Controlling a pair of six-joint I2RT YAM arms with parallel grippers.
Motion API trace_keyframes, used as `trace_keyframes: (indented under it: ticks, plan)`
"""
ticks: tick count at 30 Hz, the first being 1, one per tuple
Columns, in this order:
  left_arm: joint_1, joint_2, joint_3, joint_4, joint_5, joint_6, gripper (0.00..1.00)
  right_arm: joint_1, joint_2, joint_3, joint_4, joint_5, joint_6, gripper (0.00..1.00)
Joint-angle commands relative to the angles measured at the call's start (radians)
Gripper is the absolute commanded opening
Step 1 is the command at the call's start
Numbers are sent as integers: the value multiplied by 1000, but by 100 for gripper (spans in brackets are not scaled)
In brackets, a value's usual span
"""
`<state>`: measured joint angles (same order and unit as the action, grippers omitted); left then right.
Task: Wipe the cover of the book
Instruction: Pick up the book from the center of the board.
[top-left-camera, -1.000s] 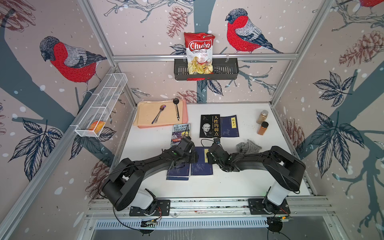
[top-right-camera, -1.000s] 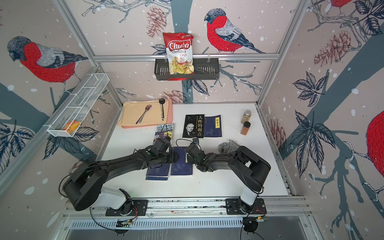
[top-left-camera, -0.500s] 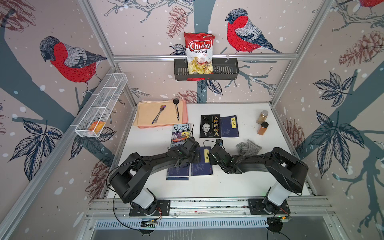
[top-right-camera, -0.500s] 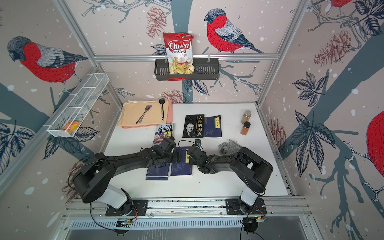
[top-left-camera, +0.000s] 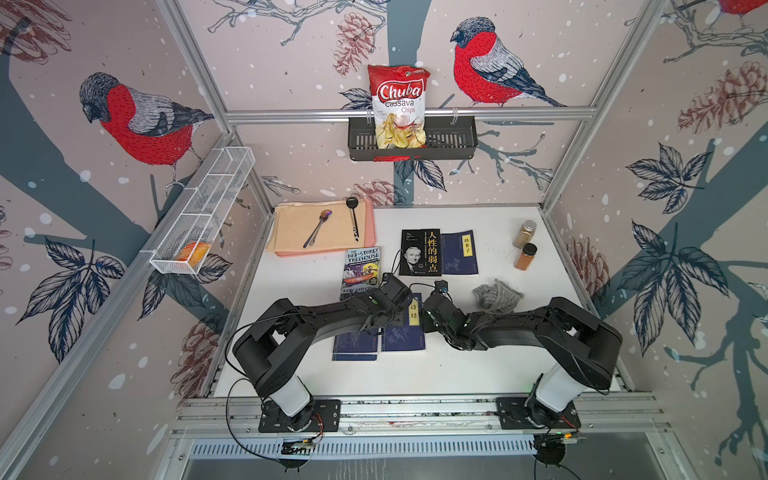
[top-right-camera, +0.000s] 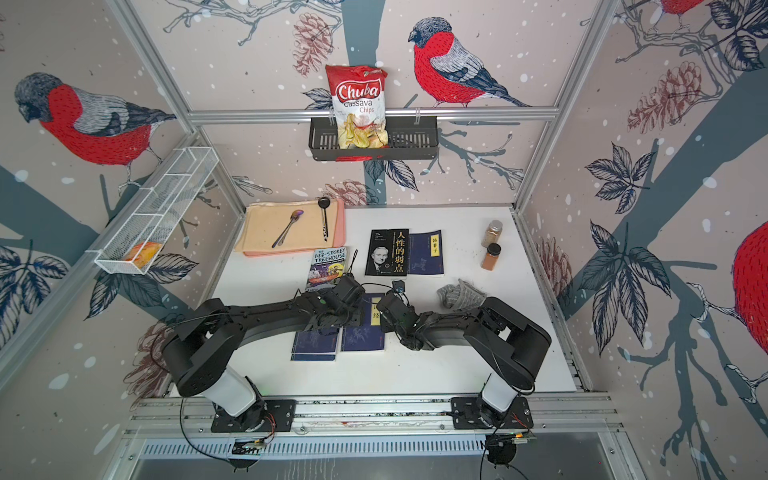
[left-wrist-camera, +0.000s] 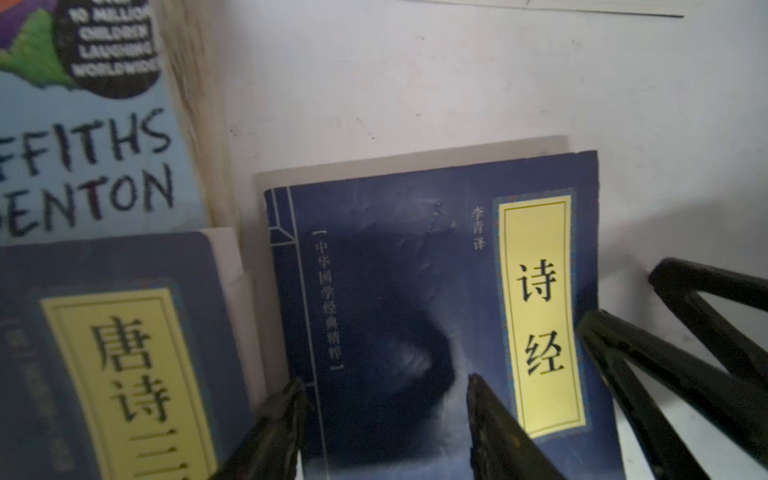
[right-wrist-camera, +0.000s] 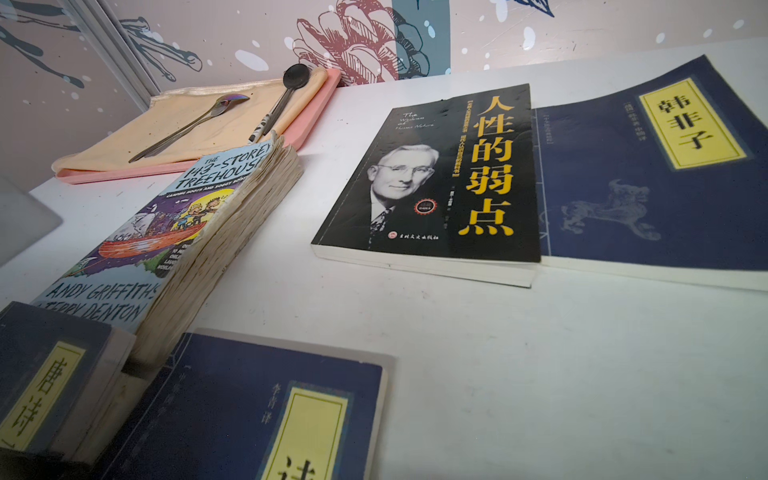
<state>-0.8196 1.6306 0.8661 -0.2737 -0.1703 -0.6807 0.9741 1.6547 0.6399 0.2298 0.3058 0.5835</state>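
The book (top-left-camera: 404, 338), a blue paperback with a yellow title label, lies flat near the front middle of the white table (top-left-camera: 478, 374), just beside another blue book (top-left-camera: 355, 347). The left gripper (left-wrist-camera: 385, 384) hovers low over its cover, fingers apart and holding nothing. The right gripper (left-wrist-camera: 619, 297) sits at the book's edge; its fingers (left-wrist-camera: 665, 374) also look parted and empty. The grey cloth (top-left-camera: 496, 296) lies crumpled well apart, to the right. The main risk seems to be bare fingertips meeting the cover: they could scuff it, or push the thin book into its neighbour. With the two grippers so near each other, they might also collide.
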Motion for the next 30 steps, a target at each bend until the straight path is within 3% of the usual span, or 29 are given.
trace_keyframes:
  ticks: [1, 7, 15, 26, 30]
  plan:
    - [-12, 3, 15, -104, -73, -35, 62, 8, -4, -13, -113, -28, 7, 52]
    - [-22, -11, 35, -130, -92, -54, 62, 19, -7, -16, -91, -39, -4, 52]
    - [-21, -14, 0, -15, 53, -37, 63, 33, -5, -18, -74, -54, -4, 52]
    - [-21, 23, -3, -7, 57, -33, 63, 38, -29, -39, -55, -68, -2, 52]
    - [-22, 25, -13, 41, 117, -25, 62, 40, -33, -42, -55, -70, -3, 52]
